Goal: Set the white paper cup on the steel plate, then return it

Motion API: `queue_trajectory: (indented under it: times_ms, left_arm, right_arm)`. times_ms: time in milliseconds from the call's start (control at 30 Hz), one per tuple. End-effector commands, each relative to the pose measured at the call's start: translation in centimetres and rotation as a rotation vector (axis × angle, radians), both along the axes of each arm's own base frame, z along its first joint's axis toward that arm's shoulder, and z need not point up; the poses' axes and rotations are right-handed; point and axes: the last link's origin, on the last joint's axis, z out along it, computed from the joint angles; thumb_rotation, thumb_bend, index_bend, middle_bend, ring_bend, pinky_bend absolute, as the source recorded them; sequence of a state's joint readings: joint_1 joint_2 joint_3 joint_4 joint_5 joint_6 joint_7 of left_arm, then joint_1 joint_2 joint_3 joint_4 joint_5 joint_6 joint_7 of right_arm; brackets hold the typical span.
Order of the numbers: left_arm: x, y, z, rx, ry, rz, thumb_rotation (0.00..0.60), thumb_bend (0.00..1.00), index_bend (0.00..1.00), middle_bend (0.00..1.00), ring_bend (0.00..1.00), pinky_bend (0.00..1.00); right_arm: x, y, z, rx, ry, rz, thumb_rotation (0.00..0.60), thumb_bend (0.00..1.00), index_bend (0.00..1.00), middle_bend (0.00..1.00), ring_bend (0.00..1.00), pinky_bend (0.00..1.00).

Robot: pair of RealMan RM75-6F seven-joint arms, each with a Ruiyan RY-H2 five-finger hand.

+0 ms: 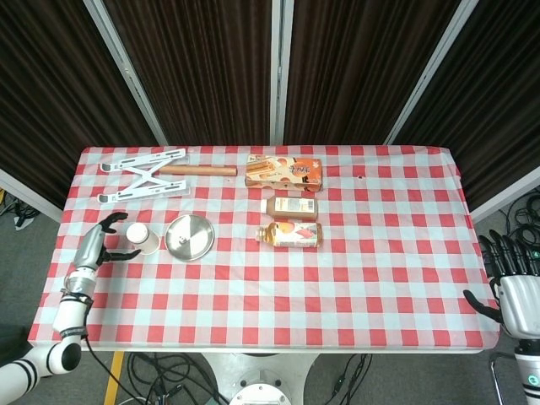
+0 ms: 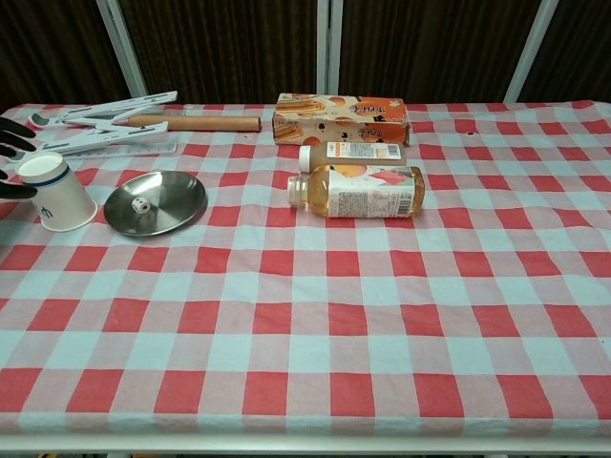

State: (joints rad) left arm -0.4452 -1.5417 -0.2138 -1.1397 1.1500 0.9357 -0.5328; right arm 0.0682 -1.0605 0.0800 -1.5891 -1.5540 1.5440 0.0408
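Note:
The white paper cup (image 1: 143, 238) (image 2: 57, 194) stands on the checked cloth just left of the steel plate (image 1: 189, 237) (image 2: 156, 202), apart from it. My left hand (image 1: 94, 245) hovers at the cup's left with its dark fingers (image 2: 13, 136) spread apart beside the cup; I see nothing held in it. In the chest view only those fingertips show, at the left edge. My right hand (image 1: 511, 285) is off the table's right edge with fingers extended and empty.
A white folding stand (image 1: 142, 175) and a wooden rolling pin (image 1: 198, 170) lie at the back left. A snack box (image 1: 283, 171), a small bottle (image 1: 293, 207) and a lying juice bottle (image 1: 289, 235) occupy the middle. The table edge runs close by the left hand.

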Motion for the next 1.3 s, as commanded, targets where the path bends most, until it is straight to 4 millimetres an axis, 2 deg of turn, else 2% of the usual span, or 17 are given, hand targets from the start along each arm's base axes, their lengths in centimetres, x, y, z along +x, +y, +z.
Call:
queue_trajectory:
  times_ms: [33,233,533,667,800,900,1067,1233,1300]
  left_arm:
    - [0.4,0.7,-0.9,-0.018,-0.022,-0.010,0.600,0.07,0.24,0.22,0.15,0.27]
    - [0.2,1.2,-1.7,-0.014,-0.038,-0.002,0.600,0.07,0.26,0.27,0.18,0.27]
    - [-0.4,1.3,-2.3,0.055,-0.068,0.017,0.600,0.08,0.39,0.38,0.25,0.30]
    - [-0.5,1.3,-2.3,0.090,-0.074,0.011,0.600,0.17,0.49,0.48,0.34,0.36]
    - [-0.5,1.6,-1.9,0.109,-0.063,-0.008,0.600,0.23,0.56,0.55,0.40,0.40]
    - [0.5,1.8,-1.2,0.120,-0.071,-0.050,0.600,0.24,0.57,0.56,0.41,0.41]
    - [4.0,2.3,-0.2,0.105,-0.051,-0.186,0.600,0.23,0.57,0.56,0.41,0.41]
    - [7.3,3.9,-1.2,0.034,-0.047,-0.248,0.600,0.23,0.57,0.56,0.41,0.41]
    - [8.0,4.4,-2.0,0.009,-0.039,-0.252,0.600,0.23,0.57,0.56,0.41,0.41]
  right_arm:
    - [0.1,-0.1,0.0,0.002,0.001,0.001,0.600,0.09,0.00,0.03,0.00,0.00]
    - [0.1,-0.2,-0.1,0.003,0.002,-0.005,0.600,0.09,0.00,0.03,0.00,0.00]
    - [0.1,-0.3,-0.2,0.004,0.000,-0.008,0.600,0.09,0.00,0.03,0.00,0.00]
    - [0.0,-0.3,-0.2,0.006,-0.001,-0.010,0.600,0.09,0.00,0.04,0.00,0.00]
    - [0.0,-0.3,-0.3,0.009,0.000,-0.007,0.600,0.09,0.00,0.04,0.00,0.00]
    - [0.0,-0.3,-0.2,0.006,-0.001,-0.005,0.600,0.09,0.00,0.04,0.00,0.00]
    - [-0.1,-0.3,-0.2,0.008,-0.005,-0.005,0.600,0.09,0.00,0.04,0.00,0.00]
    - [-0.4,-0.4,-0.3,0.011,-0.012,-0.005,0.600,0.09,0.00,0.04,0.00,0.00]
    - [-0.5,-0.4,-0.2,0.013,-0.012,-0.007,0.600,0.09,0.00,0.04,0.00,0.00]
